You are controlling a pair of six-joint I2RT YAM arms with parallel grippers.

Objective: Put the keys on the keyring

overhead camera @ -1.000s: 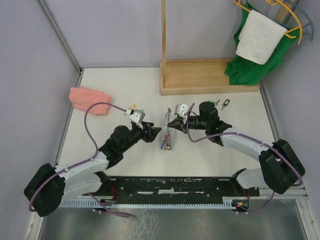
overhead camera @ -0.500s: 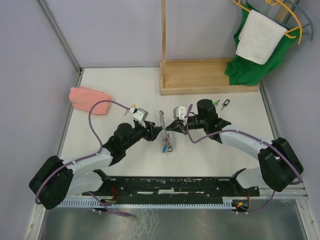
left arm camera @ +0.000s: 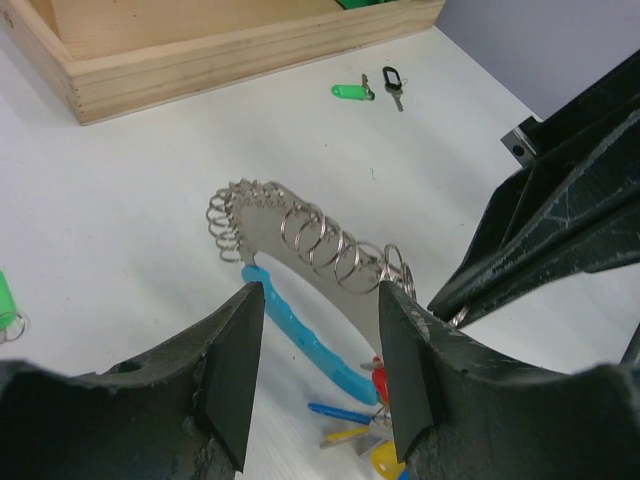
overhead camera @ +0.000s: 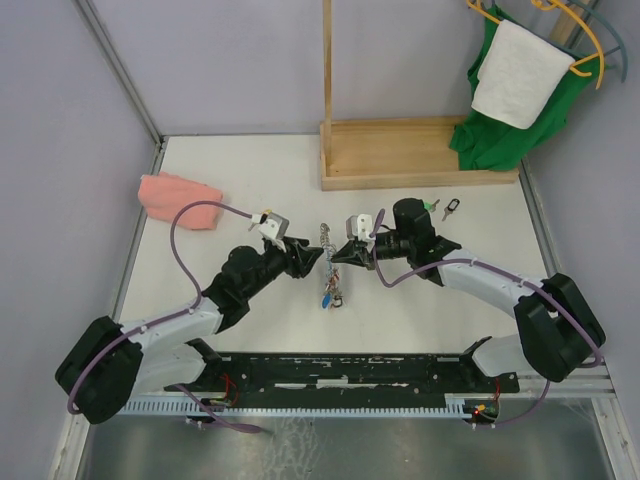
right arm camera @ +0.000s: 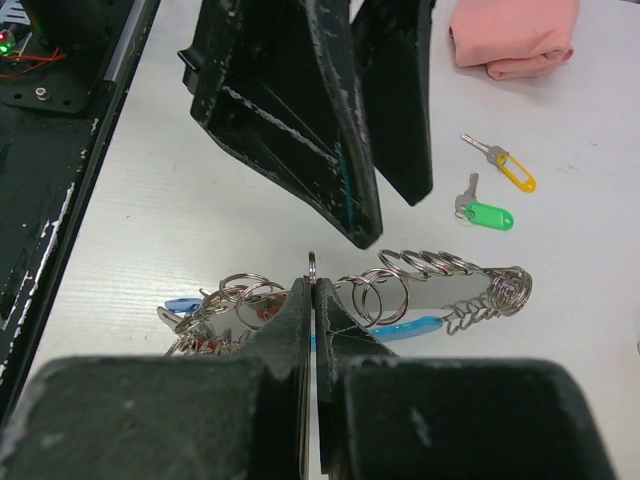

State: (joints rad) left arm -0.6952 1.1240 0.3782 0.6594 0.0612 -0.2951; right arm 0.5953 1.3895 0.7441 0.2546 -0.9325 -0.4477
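**Silvery metal keyring (left arm camera: pixel 300 245) strung with coloured tags**

Lying just ahead of left gripper (left arm camera: pixel 320 295), between its spread fingers (left arm camera: pixel 235 360). Pinched by one small ring in right gripper (right arm camera: pixel 312 290), fingers pressed together. Well beyond left fingers, green-headed key (left arm camera: pixel 348 91) beside black-headed key (left arm camera: pixel 391 78).
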